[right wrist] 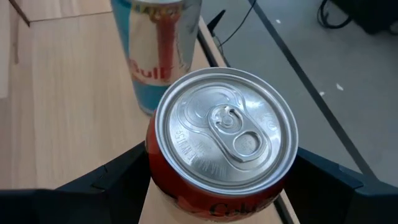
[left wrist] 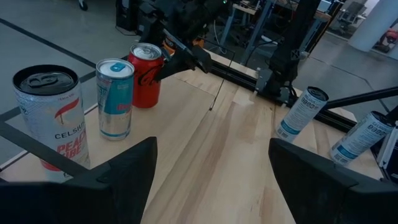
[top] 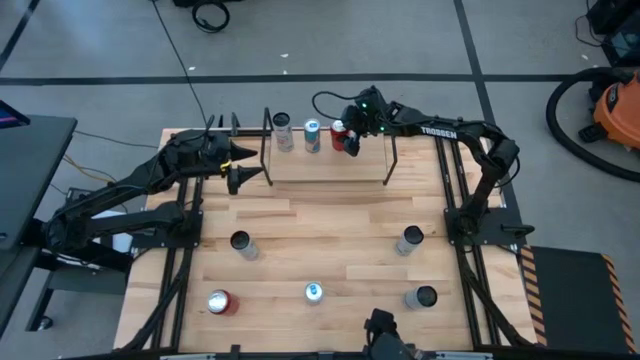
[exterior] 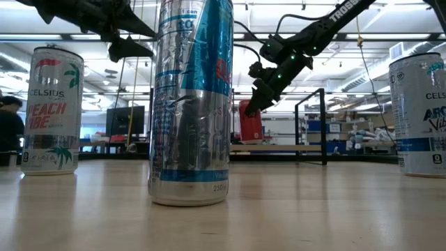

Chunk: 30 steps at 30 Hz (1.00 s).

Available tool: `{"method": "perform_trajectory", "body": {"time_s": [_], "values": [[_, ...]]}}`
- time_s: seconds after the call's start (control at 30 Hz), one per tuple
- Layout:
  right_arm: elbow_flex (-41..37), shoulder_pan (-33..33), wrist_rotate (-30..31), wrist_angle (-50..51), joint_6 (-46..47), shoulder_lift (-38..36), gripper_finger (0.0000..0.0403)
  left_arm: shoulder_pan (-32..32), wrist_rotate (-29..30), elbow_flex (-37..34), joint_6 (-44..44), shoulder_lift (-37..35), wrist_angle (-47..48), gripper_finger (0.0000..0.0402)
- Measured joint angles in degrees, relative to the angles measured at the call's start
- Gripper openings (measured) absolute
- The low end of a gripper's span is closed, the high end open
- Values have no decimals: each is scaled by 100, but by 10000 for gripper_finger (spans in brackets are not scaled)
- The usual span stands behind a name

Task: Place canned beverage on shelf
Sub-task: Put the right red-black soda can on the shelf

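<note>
The shelf [top: 330, 172] stands at the table's far middle, a light board between black rod frames. Three cans stand upright along its far edge: a white Celsius can [top: 283, 131], a silver-blue can [top: 312, 134] and a red can [top: 339, 132]. My right gripper [top: 351, 140] is shut on the red can [right wrist: 224, 143], which also shows in the low view [exterior: 249, 123]. My left gripper [top: 240, 166] hangs open and empty just off the shelf's left end, its fingers wide apart in the left wrist view [left wrist: 211, 180]. My right gripper pinches the red can's side wall just under its top rim [right wrist: 155, 177] between its two fingers, one on each side. The fingers slant down at it from above and from the table's right. The can is upright, with its base at the shelf board.
Several loose cans stand on the tabletop's near half: a dark-topped one [top: 242, 244], one at the right [top: 408, 240], a red one [top: 221, 302], a silver-blue one [top: 314, 292] and another at the right [top: 422, 297]. The shelf's right part is bare.
</note>
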<state>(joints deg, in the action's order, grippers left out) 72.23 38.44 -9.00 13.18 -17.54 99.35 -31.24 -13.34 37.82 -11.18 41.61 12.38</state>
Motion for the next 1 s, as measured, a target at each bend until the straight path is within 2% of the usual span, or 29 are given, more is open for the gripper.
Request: {"method": "perform_trajectory", "body": {"time_s": [0.43,0.7,1.0], "values": [[-155,-3,10,-141,194,-27,321,-1,0,0,-4,0,28,311],[-723,-3,22,-1257,388,-36,321,-2,0,0,24,0,62,311],[-806,48,-135,-1184,374,-88,321,-1,0,0,22,0,92,311]]}}
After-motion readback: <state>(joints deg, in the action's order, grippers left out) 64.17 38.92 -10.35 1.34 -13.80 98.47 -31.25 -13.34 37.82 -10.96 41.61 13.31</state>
